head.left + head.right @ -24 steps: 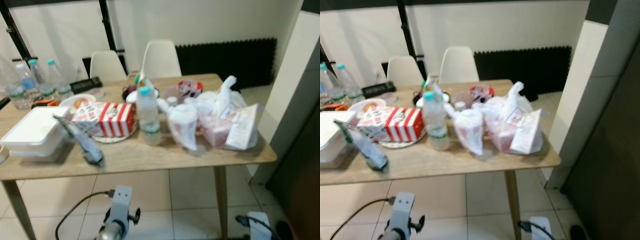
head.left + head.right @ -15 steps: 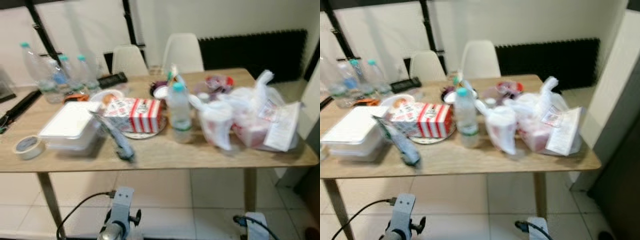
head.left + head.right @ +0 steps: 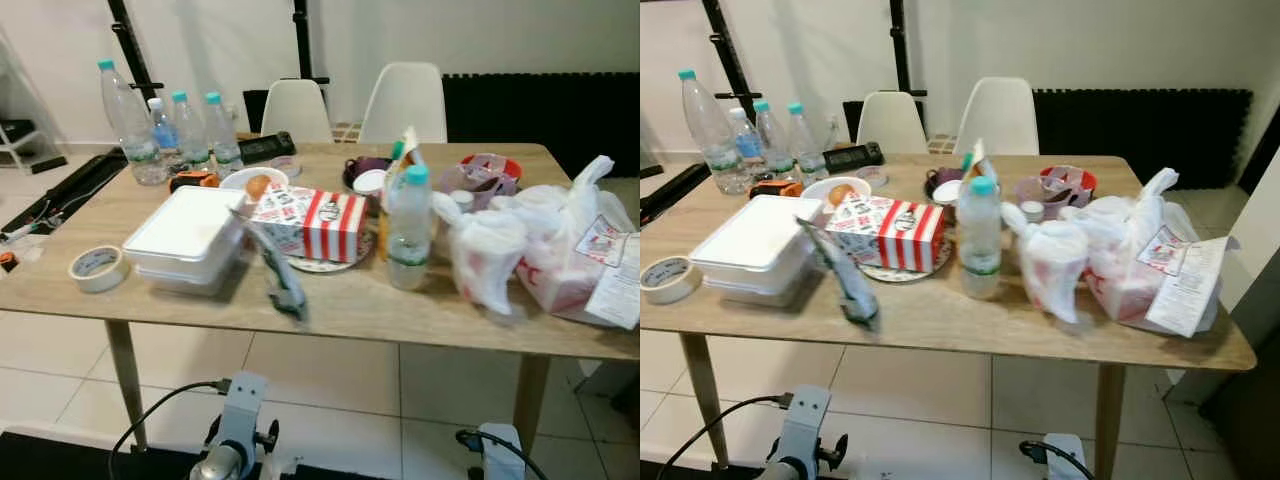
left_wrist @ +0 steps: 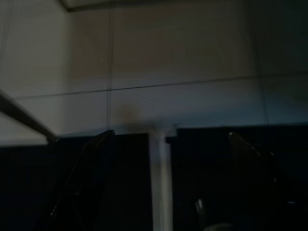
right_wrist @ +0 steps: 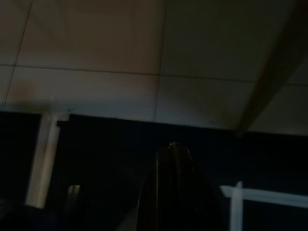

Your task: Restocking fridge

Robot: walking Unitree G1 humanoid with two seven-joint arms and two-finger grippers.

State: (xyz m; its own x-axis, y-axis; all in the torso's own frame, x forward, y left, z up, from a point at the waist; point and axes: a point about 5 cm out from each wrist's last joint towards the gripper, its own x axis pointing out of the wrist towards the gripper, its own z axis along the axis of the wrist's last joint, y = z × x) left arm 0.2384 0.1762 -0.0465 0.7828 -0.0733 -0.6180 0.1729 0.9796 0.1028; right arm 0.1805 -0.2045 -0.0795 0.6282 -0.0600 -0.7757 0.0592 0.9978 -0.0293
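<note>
On the wooden table [image 3: 350, 310] lie groceries: a water bottle with a teal cap [image 3: 408, 230] in the middle, a red-and-white striped box [image 3: 312, 222] on a plate, a white foam box [image 3: 190, 236], a dark wrapped packet [image 3: 281, 276] and white plastic bags [image 3: 555, 250] at the right end. Several more water bottles [image 3: 170, 130] stand at the far left corner. Both arms hang low in front of the table. My left gripper [image 4: 166, 183] is open over the tiled floor, with nothing between its fingers [image 4: 79, 183]. My right gripper [image 5: 175, 163] looks shut and empty, dim in the shade.
A roll of tape [image 3: 97, 268] sits near the table's left front edge. Bowls [image 3: 1055, 188] and a small black device [image 3: 265, 148] lie toward the back. Two white chairs [image 3: 405, 100] stand behind the table, and a black radiator [image 3: 1140, 135] lines the wall.
The camera has swung left and sharpened, so the table's left end with the tape roll and bottles has come into sight. Nothing on the table has moved, and both arms still hang.
</note>
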